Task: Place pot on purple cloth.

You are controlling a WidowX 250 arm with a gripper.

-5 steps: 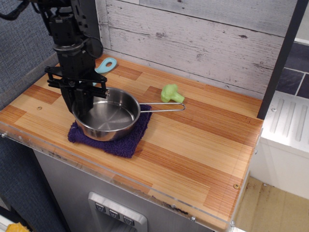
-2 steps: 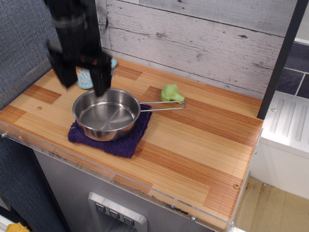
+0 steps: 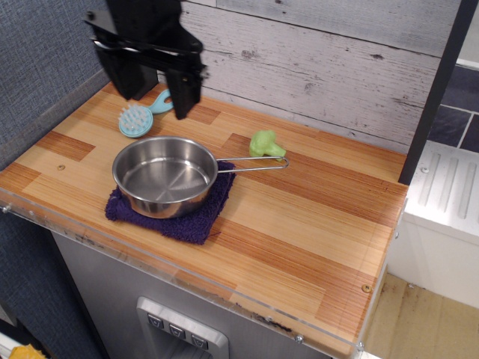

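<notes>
View: the single observation camera looks down across the table (image 3: 314,224) from the front.
Pot: the pot (image 3: 163,176) sits upright and level on the purple cloth (image 3: 191,221), its bowl empty, its thin wire handle reaching right past the cloth's edge and above the wood.
Cloth: it shows as a fuzzy fringe around the front, left and right of the pot's base; the pot covers most of it and looks fairly well centred.
Pincer: the pincer (image 3: 153,86) hangs above the back left of the table, well apart from the pot, its two dark fingers spread with nothing between them.
Other things: a green broccoli-like toy (image 3: 266,144) lies just behind the handle, near it or perhaps touching; a light blue brush (image 3: 138,117) lies by the back wall, under the pincer.
Done: by my reading the placing is finished, since the pot rests on the cloth with no support from the arm.
Left: nothing of the task itself seems to remain, beyond perhaps the arm moving clear.
</notes>
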